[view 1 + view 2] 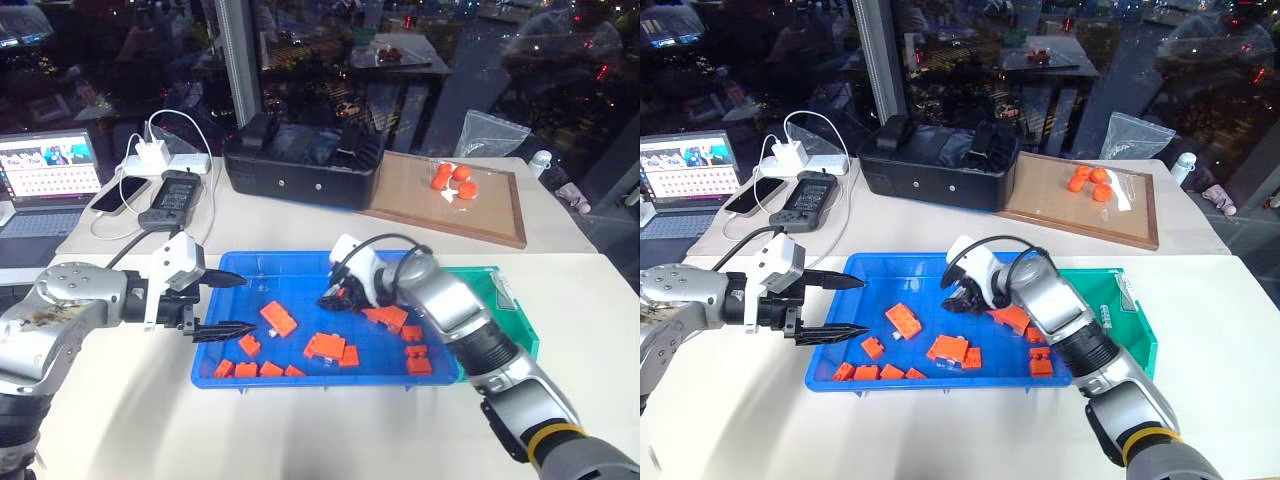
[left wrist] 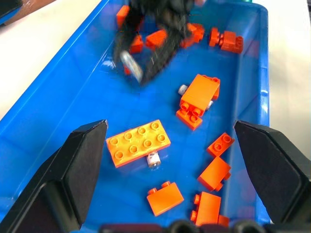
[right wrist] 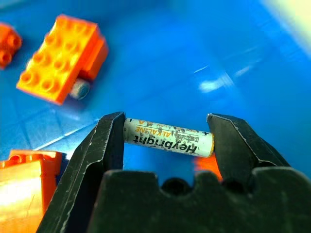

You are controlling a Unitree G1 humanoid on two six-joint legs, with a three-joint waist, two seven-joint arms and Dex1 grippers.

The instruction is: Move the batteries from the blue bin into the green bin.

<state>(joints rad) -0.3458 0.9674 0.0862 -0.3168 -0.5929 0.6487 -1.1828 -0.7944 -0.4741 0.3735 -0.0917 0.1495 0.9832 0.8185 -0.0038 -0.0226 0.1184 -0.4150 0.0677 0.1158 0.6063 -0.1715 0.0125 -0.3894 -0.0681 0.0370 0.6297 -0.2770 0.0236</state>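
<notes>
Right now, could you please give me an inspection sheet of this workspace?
Surface: white table.
Job's things: shallow blue plastic bin; small green plastic bin at its right end; white battery, held endwise; more batteries beside orange bricks.
Clutter: orange toy bricks in the blue bin; black box; wooden board with orange pieces; laptop; phone.
Grippers: right gripper shut on the battery over the blue bin; left gripper open, empty, at the bin's left rim.
Cables: white charger leads.
Surroundings: dark glass wall.
</notes>
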